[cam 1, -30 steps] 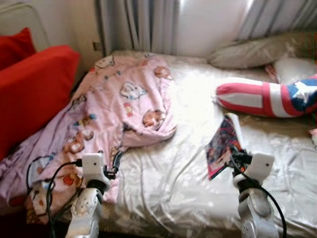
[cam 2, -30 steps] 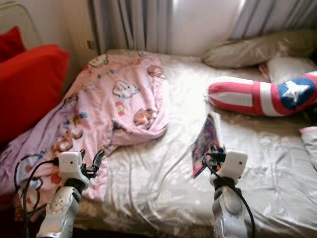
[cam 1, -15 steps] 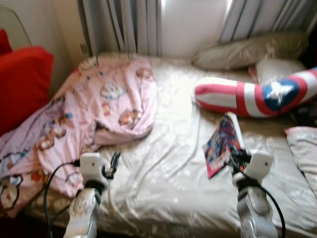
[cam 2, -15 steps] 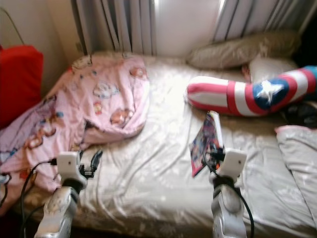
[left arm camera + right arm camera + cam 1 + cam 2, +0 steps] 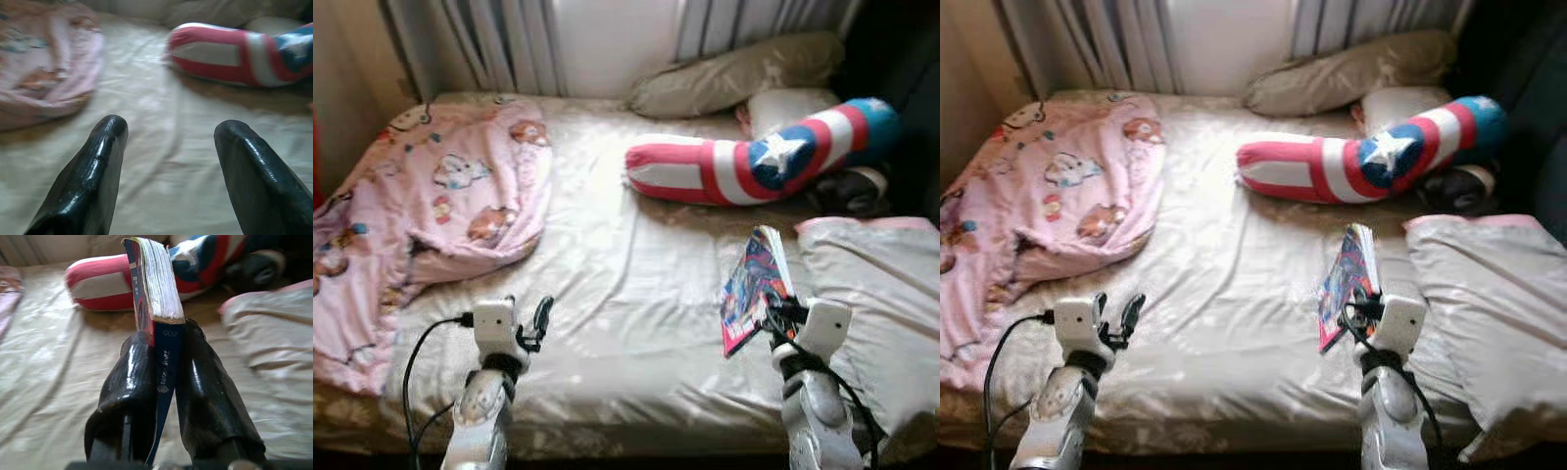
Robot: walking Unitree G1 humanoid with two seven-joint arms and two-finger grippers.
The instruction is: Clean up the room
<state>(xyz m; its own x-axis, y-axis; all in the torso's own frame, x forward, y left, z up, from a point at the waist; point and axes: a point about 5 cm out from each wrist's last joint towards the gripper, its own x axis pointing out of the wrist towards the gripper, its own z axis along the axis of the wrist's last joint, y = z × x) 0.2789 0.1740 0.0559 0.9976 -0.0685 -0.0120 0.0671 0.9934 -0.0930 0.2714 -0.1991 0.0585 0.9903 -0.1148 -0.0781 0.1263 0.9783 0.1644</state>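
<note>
Comic book (image 5: pixel 754 299) stands on edge, pinched near its spine by the right hand (image 5: pixel 164 382), both fingers clamped against the covers so the pages fan upward above it, clear of the bed (image 5: pixel 626 284); that upright grip likely keeps it from flopping while carried. Beyond the hand lies a star-and-stripes bolster pillow (image 5: pixel 754 162). The left hand (image 5: pixel 168 147) hovers empty, fingers spread, over the sheet, with the pink cartoon blanket (image 5: pixel 431 206) ahead to its outer side.
</note>
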